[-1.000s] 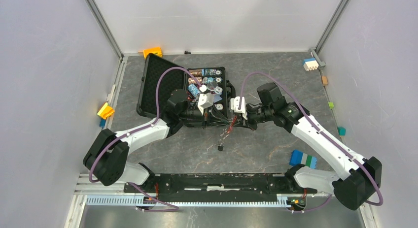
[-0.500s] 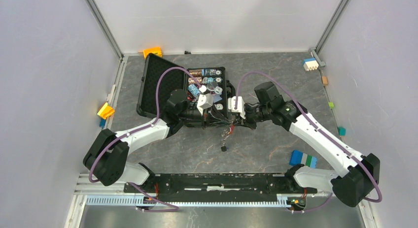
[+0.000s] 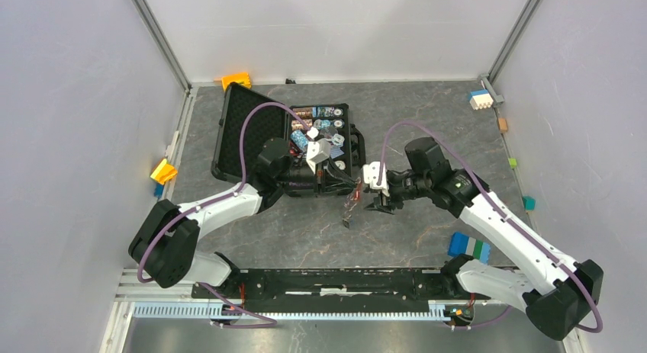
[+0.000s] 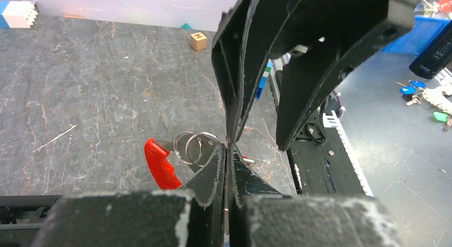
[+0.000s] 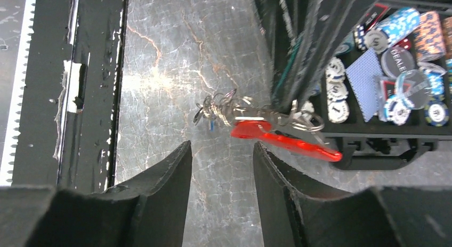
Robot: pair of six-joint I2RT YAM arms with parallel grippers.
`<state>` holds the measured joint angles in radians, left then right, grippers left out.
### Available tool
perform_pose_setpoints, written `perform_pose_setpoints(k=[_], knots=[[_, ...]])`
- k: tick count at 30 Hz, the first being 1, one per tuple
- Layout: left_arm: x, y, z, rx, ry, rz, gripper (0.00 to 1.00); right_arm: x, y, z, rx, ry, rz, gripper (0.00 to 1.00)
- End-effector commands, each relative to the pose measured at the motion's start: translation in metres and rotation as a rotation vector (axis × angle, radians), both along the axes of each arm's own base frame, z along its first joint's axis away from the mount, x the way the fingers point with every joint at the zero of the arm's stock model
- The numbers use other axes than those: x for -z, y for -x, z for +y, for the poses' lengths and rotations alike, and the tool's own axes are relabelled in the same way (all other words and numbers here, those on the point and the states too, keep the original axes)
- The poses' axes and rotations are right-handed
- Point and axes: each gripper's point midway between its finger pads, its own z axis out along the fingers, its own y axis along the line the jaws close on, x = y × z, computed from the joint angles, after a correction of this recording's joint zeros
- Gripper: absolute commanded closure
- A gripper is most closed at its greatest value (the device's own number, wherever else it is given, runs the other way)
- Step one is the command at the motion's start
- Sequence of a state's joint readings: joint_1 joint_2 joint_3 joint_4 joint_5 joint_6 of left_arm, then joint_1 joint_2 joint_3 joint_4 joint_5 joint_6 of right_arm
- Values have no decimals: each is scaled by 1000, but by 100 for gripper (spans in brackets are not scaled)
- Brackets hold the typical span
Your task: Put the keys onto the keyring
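Right gripper [image 5: 221, 148] has backed off with fingers wide, while the left gripper [image 4: 229, 146] pinches the keyring [image 5: 224, 111], its red tag [image 5: 285, 138] hanging in the air.

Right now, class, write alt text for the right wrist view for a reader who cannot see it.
The left gripper, reaching in from the top, pinches the keyring, silvery rings with a long red tag, over the grey table. The right gripper shows at the bottom edge, jaws open, and an open case of poker chips sits at right.
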<state>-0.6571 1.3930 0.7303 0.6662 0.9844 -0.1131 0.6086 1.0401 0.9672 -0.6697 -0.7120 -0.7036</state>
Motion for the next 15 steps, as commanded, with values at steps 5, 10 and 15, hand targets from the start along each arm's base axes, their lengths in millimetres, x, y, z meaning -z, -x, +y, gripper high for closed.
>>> perform_pose_setpoints(k=[5, 10, 15], knots=[[-44, -5, -1, -25, 106, -28, 98, 8, -11, 16, 10, -66, 5, 42], [-43, -3, -1, -21, 105, -27, 98, 5, -21, 21, 40, -90, -5, 39], [-41, -3, -1, -23, 103, -27, 98, -2, -24, 24, 47, -110, -12, 42]])
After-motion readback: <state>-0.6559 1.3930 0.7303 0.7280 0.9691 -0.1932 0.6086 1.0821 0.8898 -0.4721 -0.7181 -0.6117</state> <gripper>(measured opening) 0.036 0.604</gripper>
